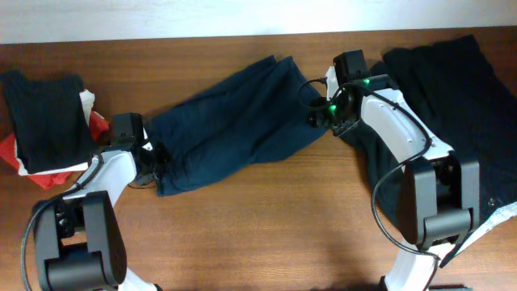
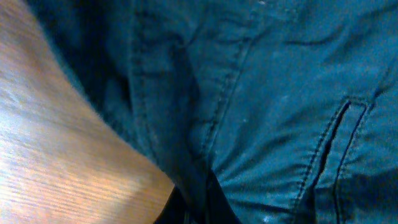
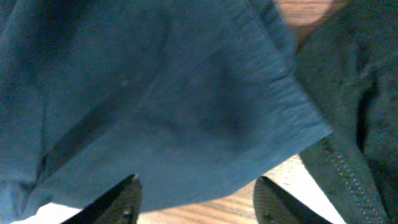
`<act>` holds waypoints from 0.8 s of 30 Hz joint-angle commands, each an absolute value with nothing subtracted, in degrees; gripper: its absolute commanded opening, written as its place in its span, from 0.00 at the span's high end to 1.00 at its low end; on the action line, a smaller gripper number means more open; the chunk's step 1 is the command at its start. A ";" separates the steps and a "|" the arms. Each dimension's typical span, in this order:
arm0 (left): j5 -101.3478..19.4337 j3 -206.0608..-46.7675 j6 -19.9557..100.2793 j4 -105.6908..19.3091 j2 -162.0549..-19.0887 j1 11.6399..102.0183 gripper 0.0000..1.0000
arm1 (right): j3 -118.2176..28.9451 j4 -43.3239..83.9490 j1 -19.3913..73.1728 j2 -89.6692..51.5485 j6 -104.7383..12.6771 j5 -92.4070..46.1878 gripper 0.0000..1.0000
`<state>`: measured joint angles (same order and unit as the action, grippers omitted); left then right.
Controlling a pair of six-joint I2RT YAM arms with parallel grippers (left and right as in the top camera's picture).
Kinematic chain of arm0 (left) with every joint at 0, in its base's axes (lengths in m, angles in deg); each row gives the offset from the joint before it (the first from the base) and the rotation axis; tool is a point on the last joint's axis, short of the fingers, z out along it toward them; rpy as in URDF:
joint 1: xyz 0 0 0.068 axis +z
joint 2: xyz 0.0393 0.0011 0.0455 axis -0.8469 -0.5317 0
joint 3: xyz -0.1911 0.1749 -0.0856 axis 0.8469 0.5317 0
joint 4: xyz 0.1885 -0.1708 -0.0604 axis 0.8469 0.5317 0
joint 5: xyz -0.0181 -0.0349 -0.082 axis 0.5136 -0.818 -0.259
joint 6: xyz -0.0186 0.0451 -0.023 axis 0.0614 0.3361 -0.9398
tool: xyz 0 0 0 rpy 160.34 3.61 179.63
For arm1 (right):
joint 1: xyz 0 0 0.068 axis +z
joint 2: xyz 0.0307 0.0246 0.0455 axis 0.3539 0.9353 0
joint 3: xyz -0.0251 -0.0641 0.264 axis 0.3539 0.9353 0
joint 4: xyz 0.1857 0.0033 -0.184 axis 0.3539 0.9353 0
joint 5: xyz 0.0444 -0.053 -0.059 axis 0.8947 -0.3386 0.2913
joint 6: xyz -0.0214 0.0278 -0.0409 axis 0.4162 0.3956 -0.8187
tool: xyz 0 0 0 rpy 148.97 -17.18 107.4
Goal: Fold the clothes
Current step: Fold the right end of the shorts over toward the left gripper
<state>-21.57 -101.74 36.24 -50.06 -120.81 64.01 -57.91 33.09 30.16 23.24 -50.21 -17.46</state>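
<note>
A pair of dark blue trousers (image 1: 234,113) lies stretched slantwise across the table middle. My left gripper (image 1: 153,166) is at their lower left end and is shut on the fabric; the left wrist view shows the cloth (image 2: 261,93) bunched into the jaws (image 2: 193,208). My right gripper (image 1: 321,120) is at the trousers' right hem. In the right wrist view its fingers (image 3: 196,199) are spread wide just over the hem edge (image 3: 186,112), holding nothing.
A stack of folded clothes, black on top of red and white (image 1: 44,117), sits at the far left. A heap of dark garments (image 1: 452,89) lies at the right, also in the right wrist view (image 3: 354,93). Bare wood table (image 1: 266,218) in front.
</note>
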 commanded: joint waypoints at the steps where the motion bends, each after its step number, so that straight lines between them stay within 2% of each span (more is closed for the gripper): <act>1: -25.81 -102.22 40.76 -42.17 -116.29 64.86 1.00 | -60.80 36.91 30.14 17.47 -59.54 -10.97 0.48; 2: -26.09 -103.70 40.76 -38.63 -113.34 65.30 1.00 | -61.19 38.05 30.14 17.23 -60.87 -8.65 0.53; 5: -26.25 -109.50 41.62 -26.83 -102.69 65.56 1.00 | -60.54 40.10 31.97 17.45 -64.43 0.51 0.75; 6: -26.27 -110.50 41.86 -24.91 -100.13 65.56 1.00 | -60.14 40.48 33.50 17.45 -64.43 0.83 0.78; 14: -30.20 -114.46 42.88 -21.02 -87.30 65.56 1.00 | -54.26 33.79 51.32 21.23 -63.30 2.34 0.81; 24: -31.60 -120.75 42.86 -18.24 -86.58 65.56 1.00 | -52.73 15.36 66.68 30.65 -57.70 2.30 0.80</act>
